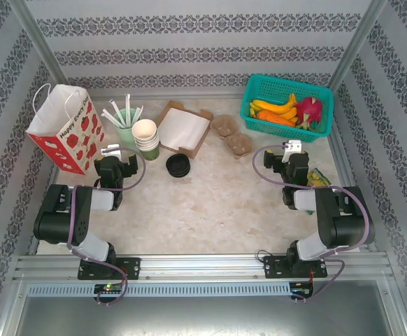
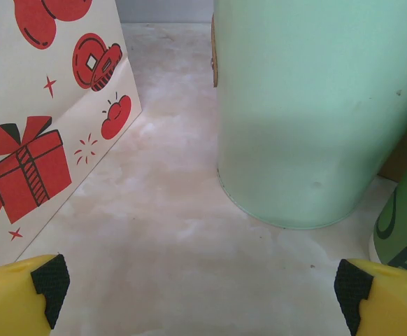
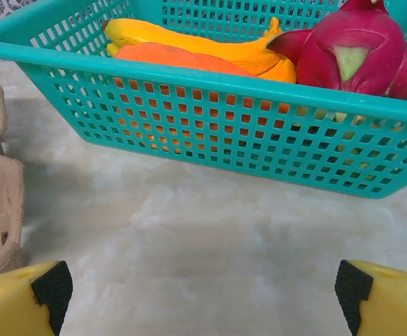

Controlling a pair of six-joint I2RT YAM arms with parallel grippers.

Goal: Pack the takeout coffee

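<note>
Takeout coffee cup (image 1: 145,134) stands upright on the table (image 1: 210,203), left of centre toward the back. It is green outside, cream inside, and has no cover on. It is just beside the mint cup (image 1: 124,133) of white sticks (image 1: 119,114). Its black lid (image 1: 178,165) lies flat on the table near the cup's front right, apart from it.

Left gripper (image 1: 117,155) sits low just in front of both cups, jaws spread wide with nothing between them. In the left wrist view its yellow fingertips (image 2: 22,297) sit at the bottom corners. The mint cup is ahead, the green cup's side at the right edge, the red-printed paper bag (image 2: 43,126) at left.

Right gripper (image 1: 287,152) is also wide open and empty. It faces the teal basket (image 3: 210,105), which holds bananas (image 3: 189,45), an orange piece (image 3: 175,59) and a dragon fruit (image 3: 350,52). Brown pulp carrier (image 1: 231,134) lies between the brown tray of white paper (image 1: 184,127) and the basket.
</note>
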